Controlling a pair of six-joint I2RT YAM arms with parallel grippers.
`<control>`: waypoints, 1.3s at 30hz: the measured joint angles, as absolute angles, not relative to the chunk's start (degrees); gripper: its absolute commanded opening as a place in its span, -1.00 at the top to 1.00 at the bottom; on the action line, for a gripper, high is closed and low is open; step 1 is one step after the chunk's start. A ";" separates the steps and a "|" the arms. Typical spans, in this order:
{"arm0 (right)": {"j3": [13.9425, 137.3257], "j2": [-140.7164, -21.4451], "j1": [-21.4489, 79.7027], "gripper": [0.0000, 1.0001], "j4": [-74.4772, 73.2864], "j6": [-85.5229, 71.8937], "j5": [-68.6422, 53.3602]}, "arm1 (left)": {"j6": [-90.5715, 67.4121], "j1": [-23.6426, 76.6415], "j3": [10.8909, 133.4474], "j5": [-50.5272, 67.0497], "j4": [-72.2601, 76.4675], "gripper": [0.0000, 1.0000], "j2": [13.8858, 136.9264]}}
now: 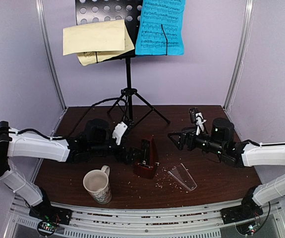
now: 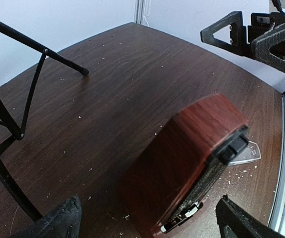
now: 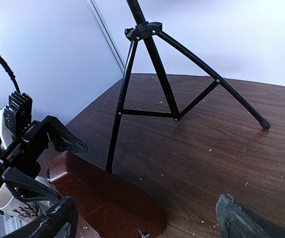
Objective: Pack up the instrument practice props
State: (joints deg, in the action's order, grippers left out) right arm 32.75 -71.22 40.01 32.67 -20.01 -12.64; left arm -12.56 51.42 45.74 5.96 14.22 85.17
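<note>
The dark red-brown metronome [image 1: 146, 158] stands mid-table with its front open. Its clear cover [image 1: 183, 177] lies flat just to its right. My left gripper [image 1: 131, 154] is open at the metronome's left side; in the left wrist view the metronome [image 2: 192, 158] sits between the spread fingers [image 2: 58, 220], not clamped. My right gripper [image 1: 178, 139] is open and empty, a little right of and behind the metronome [image 3: 102, 198]. The black music stand [image 1: 128, 94] stands at the back with pale yellow sheets [image 1: 96, 40] and a blue sheet [image 1: 160, 26] on it.
A cream patterned mug [image 1: 97, 186] stands near the front edge, left of the metronome. The stand's tripod legs [image 3: 152, 84] spread over the back of the table. Crumbs lie around the cover. Walls close in the back and sides.
</note>
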 measured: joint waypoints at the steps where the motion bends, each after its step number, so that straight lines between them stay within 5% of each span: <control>1: 32.47 -71.22 39.94 -1.00 32.67 -20.40 -12.34 | -12.53 51.48 46.09 5.96 14.46 -0.96 85.84; 16: 32.21 -71.59 39.83 -1.00 33.12 -22.72 -10.79 | -12.56 52.45 47.18 9.04 19.55 -0.95 89.34; 39: 31.40 -71.59 39.81 -1.00 34.46 -23.97 -10.66 | -13.08 52.62 47.27 9.39 20.14 -0.36 90.11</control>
State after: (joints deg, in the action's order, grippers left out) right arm 31.40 -71.59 39.81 34.46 -23.97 -10.66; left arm -13.08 52.62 47.27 9.39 20.14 90.11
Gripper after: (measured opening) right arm 0.999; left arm 0.703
